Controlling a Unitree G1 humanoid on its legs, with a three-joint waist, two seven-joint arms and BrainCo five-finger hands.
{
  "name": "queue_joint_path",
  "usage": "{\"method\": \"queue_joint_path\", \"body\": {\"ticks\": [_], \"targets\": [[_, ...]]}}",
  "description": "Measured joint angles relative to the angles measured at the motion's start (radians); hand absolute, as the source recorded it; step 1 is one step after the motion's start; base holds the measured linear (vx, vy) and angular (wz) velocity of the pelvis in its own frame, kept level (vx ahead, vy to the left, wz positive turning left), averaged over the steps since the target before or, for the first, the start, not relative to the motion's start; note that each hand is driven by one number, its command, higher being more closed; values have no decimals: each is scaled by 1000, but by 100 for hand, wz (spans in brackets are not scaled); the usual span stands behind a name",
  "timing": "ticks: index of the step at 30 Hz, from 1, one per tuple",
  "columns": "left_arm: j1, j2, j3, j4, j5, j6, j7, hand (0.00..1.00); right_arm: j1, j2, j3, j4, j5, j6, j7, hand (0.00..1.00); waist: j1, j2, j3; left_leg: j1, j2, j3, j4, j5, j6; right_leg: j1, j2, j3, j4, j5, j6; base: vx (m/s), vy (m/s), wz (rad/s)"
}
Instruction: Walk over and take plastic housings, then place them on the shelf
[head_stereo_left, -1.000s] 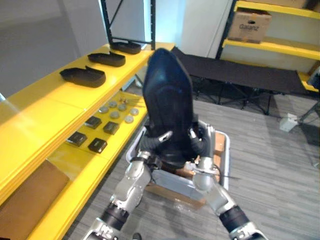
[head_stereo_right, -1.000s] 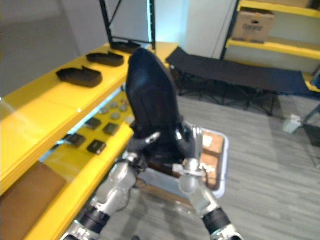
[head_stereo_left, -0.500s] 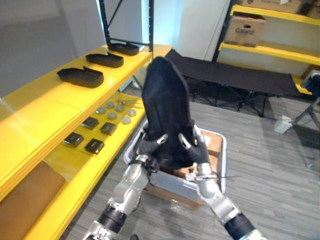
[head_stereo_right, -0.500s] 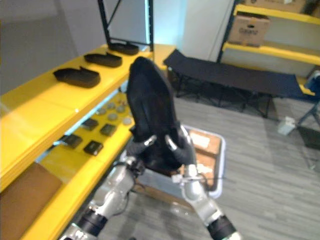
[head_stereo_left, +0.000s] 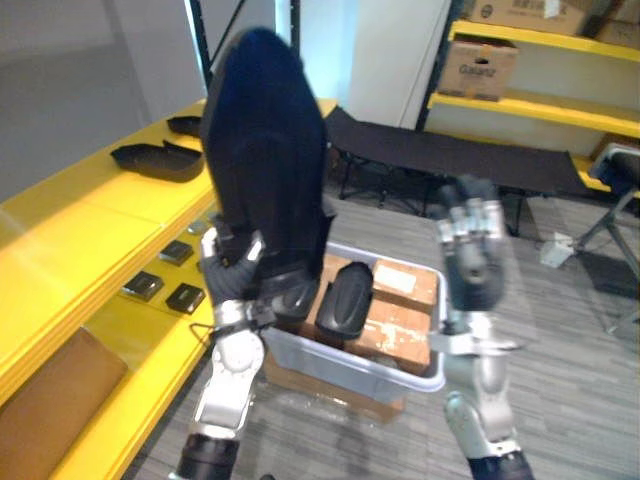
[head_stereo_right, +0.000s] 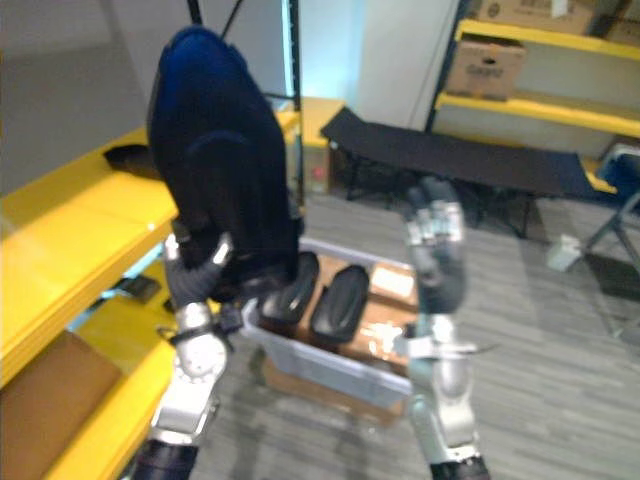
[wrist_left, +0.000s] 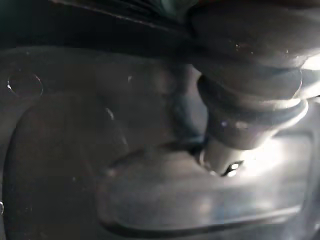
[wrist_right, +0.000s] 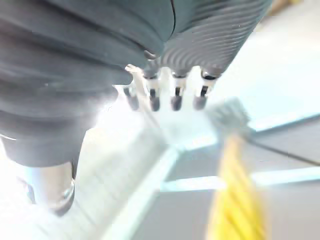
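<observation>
Left eye: the left hand has its fingers curled round the lower end of a big black housing, which stands upright beside the yellow shelf. The right hand is up, well apart from it, fingers straight and holding nothing. Below sits a grey bin with a bin housing on brown boxes. A shelf housing lies on the yellow shelf.

Right eye: a second bin housing lies just beside the first.

Left wrist: dark shell up close, with a silver finger against it.

Right wrist: fingers in a straight row, clasping nothing.
</observation>
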Motion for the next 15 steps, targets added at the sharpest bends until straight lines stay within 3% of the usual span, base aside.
{"method": "queue_joint_path", "body": {"ticks": [3, 6, 9, 13, 15], "targets": [[21, 0, 14, 0, 2, -25, -3, 100, 74, 38, -88, 17, 38, 12, -9, 0, -21, 3, 2, -5, 2, 9, 0, -1, 0, -12, 0, 7, -2, 0, 0, -10, 10, -15], [64, -4, 11, 0, -66, -77, -50, 100, 172, 87, -124, 110, 13, 38, -91, 0, -46, 10, -6, -19, 5, 27, 0, -3, -2, -36, 3, 19, 0, 1, 1, 22, 2, -13], [145, -27, -12, 0, -185, -116, -128, 100, 261, 110, -159, 299, -98, 94, -226, 0, -55, 24, -7, -18, 7, 41, 0, -11, -6, -44, 6, 39, -1, 3, 2, 44, 0, -17], [235, -41, -21, 2, -279, -157, -173, 100, 316, 135, -224, 499, -119, 128, -303, 0, -55, 45, -14, -18, 17, 60, 0, -17, -11, -50, 21, 59, -14, 13, 1, 73, -13, -17], [238, -41, -17, 2, -300, -176, -182, 100, 315, 134, -233, 508, -151, 139, -334, 0, -54, 46, -14, -17, 18, 58, 1, -18, -12, -46, 26, 57, -18, 17, 5, 43, -23, -2]]}}
